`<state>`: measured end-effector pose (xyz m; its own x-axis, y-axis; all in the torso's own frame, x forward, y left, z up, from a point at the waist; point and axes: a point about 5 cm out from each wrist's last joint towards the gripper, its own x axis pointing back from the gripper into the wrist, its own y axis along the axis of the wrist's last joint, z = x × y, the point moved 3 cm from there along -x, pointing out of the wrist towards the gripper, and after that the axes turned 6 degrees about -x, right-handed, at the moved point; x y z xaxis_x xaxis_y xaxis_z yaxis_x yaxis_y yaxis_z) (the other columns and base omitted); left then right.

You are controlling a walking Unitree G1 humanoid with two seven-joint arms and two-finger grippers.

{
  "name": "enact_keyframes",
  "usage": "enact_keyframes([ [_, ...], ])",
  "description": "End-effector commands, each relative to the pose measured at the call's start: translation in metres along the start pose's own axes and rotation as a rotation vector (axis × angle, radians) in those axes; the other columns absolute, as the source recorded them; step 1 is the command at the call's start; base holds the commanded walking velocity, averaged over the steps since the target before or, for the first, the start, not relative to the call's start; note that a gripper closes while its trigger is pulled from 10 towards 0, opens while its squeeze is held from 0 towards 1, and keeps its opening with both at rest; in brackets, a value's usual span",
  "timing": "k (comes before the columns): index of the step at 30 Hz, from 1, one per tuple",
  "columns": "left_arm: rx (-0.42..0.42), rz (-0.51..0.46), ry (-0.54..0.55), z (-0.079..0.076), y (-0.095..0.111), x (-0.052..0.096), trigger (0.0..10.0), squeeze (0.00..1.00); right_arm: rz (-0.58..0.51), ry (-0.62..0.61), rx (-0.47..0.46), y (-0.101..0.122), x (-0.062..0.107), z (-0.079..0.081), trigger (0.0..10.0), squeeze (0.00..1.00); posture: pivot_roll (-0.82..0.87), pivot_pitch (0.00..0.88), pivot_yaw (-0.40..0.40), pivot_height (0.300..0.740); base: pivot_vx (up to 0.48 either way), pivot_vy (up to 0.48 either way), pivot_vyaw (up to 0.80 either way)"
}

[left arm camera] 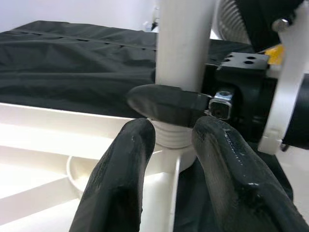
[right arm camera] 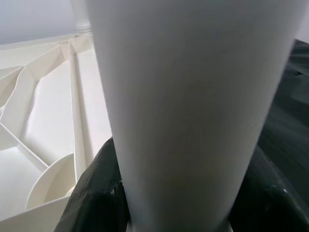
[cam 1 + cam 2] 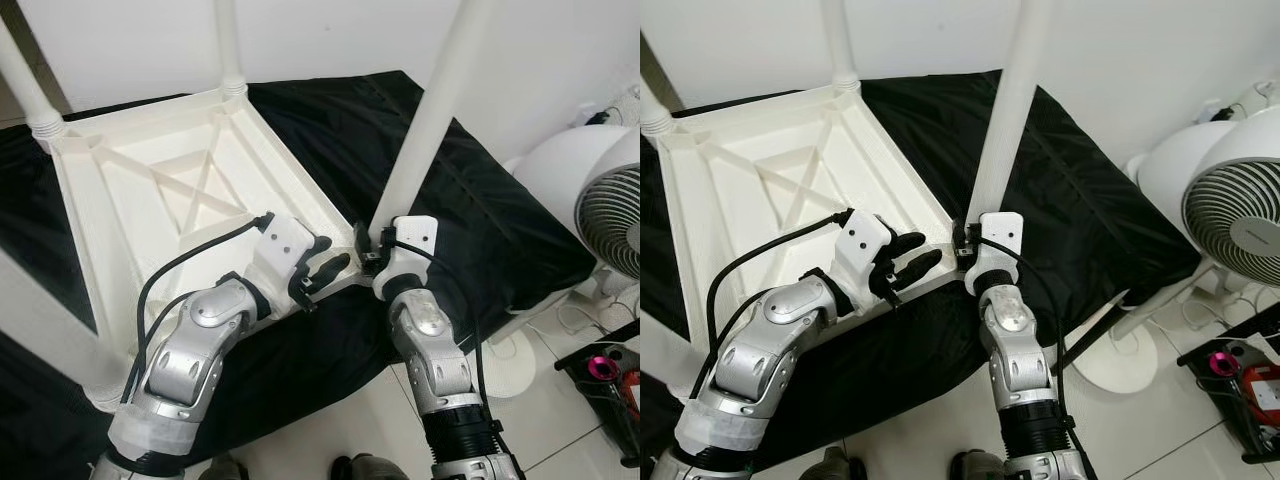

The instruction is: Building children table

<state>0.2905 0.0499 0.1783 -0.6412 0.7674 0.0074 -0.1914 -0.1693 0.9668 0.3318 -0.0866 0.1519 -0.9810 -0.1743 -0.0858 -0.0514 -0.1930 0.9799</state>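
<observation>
Silver arms reach forward from the bottom of the head view toward an upside-down white table top [image 3: 150,190] lying on a black cloth [image 3: 480,230]. Nearest, the left gripper [image 3: 322,268] rests at the table top's near corner, its two black fingers [image 1: 120,179] spread apart with nothing between them, pointing at the base of the leg beside it. Just to its right, the right gripper [image 3: 372,258] is pinching that white leg [image 3: 435,110] low down, one finger on either side, right where the leg meets its ribbed corner socket [image 1: 169,135]. The leg stands upright from the corner and runs out of the top of the picture. Farther back, two more legs [image 3: 228,45] stand in the far corners. Off to the right, on the tiled floor, stands a white fan [image 3: 600,200].
</observation>
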Motion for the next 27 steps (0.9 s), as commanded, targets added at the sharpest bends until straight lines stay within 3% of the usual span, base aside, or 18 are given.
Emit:
enact_keyframes([
  [1, 0.009, 0.017, 0.042, 0.002, -0.003, 0.0, 10.0, 0.0, 0.083, 0.04, -0.049, -0.017, 0.007, 0.006, 10.0, 0.0, -0.1, 0.076, -0.019, 0.74, 0.0, 0.0, 0.0],
  [4, 0.008, 0.016, 0.045, 0.003, -0.003, -0.001, 10.0, 0.0, 0.079, 0.045, -0.049, -0.016, 0.008, 0.007, 10.0, 0.06, -0.1, 0.074, -0.021, 0.74, 0.0, 0.0, 0.0],
  [5, 0.007, 0.016, 0.047, 0.004, -0.003, -0.001, 10.0, 0.0, 0.074, 0.047, -0.045, -0.015, 0.009, 0.006, 10.0, 1.0, -0.1, 0.072, -0.024, 0.74, 0.0, 0.0, 0.0],
  [13, 0.006, 0.014, 0.052, 0.003, -0.003, 0.0, 10.0, 0.0, 0.068, 0.141, -0.014, -0.01, 0.018, -0.014, 10.0, 1.0, -0.1, 0.059, -0.029, 0.74, 0.0, 0.0, 0.0],
  [14, 0.004, 0.015, 0.049, 0.003, -0.003, 0.001, 10.0, 0.0, 0.071, 0.171, 0.005, -0.01, 0.02, -0.017, 10.0, 0.75, -0.1, 0.058, -0.028, 0.74, 0.0, 0.0, 0.0],
  [17, 0.004, 0.015, 0.049, 0.003, -0.003, 0.001, 10.0, 0.0, 0.071, 0.171, 0.005, -0.01, 0.02, -0.017, 10.0, 0.75, -0.1, 0.058, -0.028, 0.74, 0.0, 0.0, 0.0],
  [18, 0.004, 0.017, 0.04, 0.002, -0.004, 0.002, 10.0, 0.0, 0.072, 0.201, 0.031, -0.009, 0.022, -0.021, 10.0, 0.0, -0.1, 0.053, -0.025, 0.74, 0.0, 0.0, 0.0],
  [23, -0.003, 0.028, -0.053, -0.007, -0.008, 0.01, 10.0, 0.0, 0.087, 0.35, 0.114, -0.004, 0.019, -0.04, 10.0, 0.0, -0.1, 0.047, -0.018, 0.74, 0.0, 0.0, 0.0],
  [27, -0.011, 0.043, -0.101, -0.012, -0.012, 0.015, 10.0, 0.0, 0.09, 0.424, 0.133, -0.001, 0.015, -0.042, 10.0, 0.0, -0.1, 0.045, -0.018, 0.74, 0.0, 0.0, 0.0],
])
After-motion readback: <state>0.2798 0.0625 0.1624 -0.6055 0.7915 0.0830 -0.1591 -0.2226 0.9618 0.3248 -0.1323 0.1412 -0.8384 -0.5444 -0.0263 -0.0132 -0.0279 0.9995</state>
